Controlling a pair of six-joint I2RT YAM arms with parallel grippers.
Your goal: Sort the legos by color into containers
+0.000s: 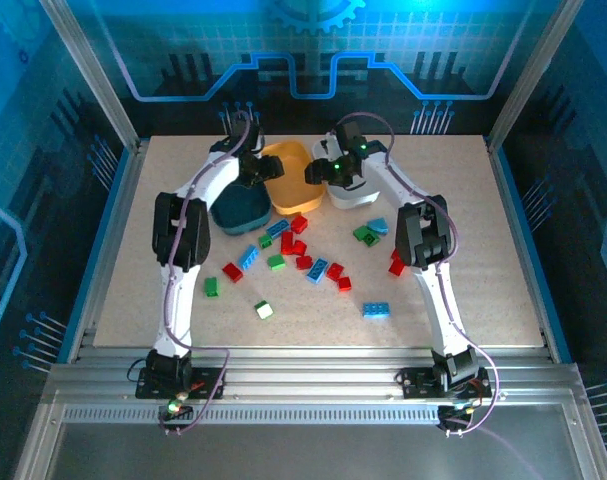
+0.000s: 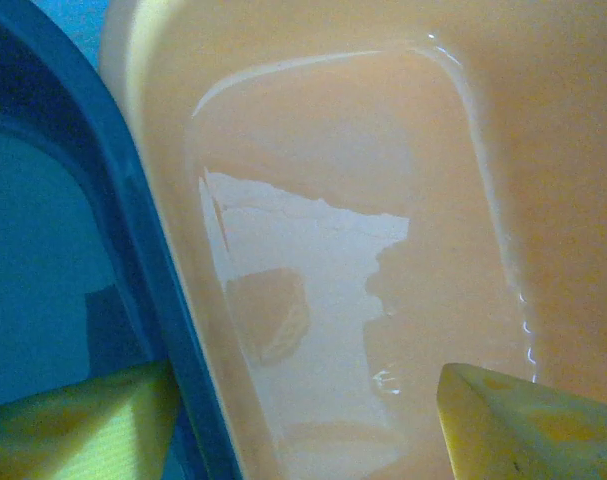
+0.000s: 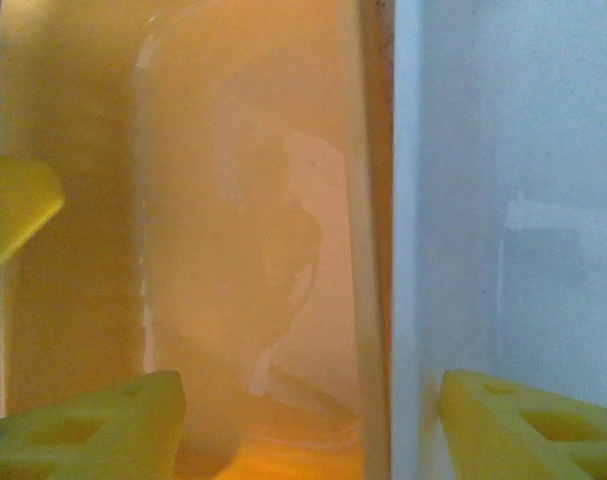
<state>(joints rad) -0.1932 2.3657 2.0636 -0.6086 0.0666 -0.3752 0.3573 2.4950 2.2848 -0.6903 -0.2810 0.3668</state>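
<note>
The left end effector is spread and empty above the orange-yellow tray, just beside the dark teal tray. The right end effector, also spread and empty, straddles the orange-yellow tray and the white tray. The legos lie scattered mid-frame on the worktop, below the trays.

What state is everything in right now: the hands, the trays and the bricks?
Left hand: open, empty.
Right hand: open, empty.
Orange tray: empty.
Teal tray: no bricks seen inside.
White tray: no bricks seen inside.
Legos: scattered on the table, unsorted.
</note>
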